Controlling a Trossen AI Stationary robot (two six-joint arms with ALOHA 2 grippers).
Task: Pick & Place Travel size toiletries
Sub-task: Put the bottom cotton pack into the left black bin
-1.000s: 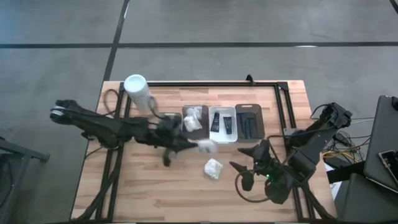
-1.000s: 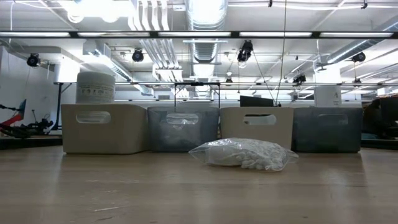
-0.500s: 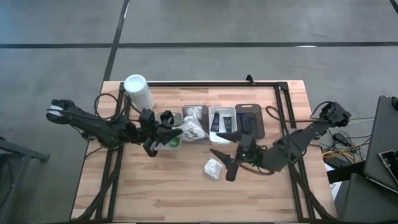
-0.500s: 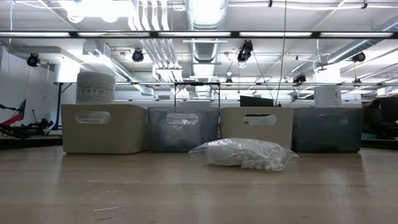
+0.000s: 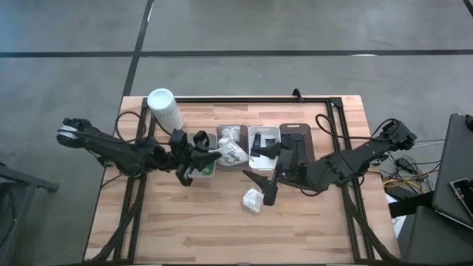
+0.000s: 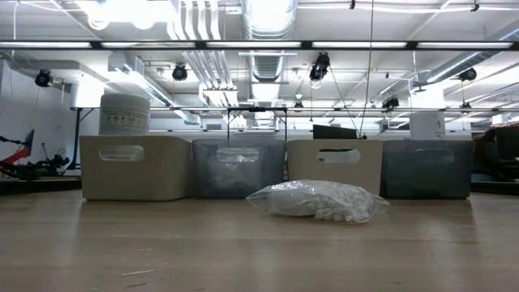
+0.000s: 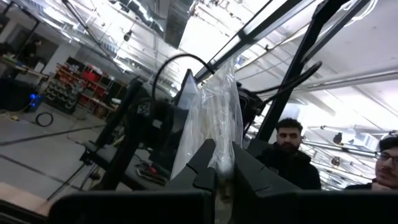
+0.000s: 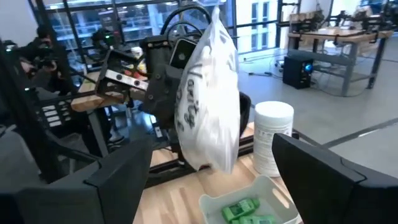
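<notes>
My left gripper (image 5: 209,153) is shut on a white crinkly packet (image 5: 233,154), held in the air over the row of four trays (image 5: 294,131). The same packet shows in the right wrist view (image 8: 208,93) above the tray of green bottles (image 8: 245,210). A second white packet (image 5: 253,200) lies flat on the table; it also shows in the low view (image 6: 318,200). My right gripper (image 5: 260,186) is open and empty, just to the far right of that second packet. My left gripper pinches one end of the packet (image 7: 221,158) between its two fingers. The fingers come roughly level from the table's left, and the rest of the packet (image 7: 211,112) sticks out past the fingertips. The packet is lifted clear of the trays and the table.
A tall white container (image 5: 164,108) stands at the far left, behind the trays. Black tubes (image 5: 264,145) and dark razors (image 5: 295,148) lie in the two right trays. A black frame (image 5: 336,125) runs along the table's far and right sides. People show beyond the table (image 7: 289,152).
My left gripper has carried its packet up from near the table's middle toward the far edge and a little left, to above the trays. My right gripper has moved up, left and toward the far edge from just right of the packet lying on the table.
</notes>
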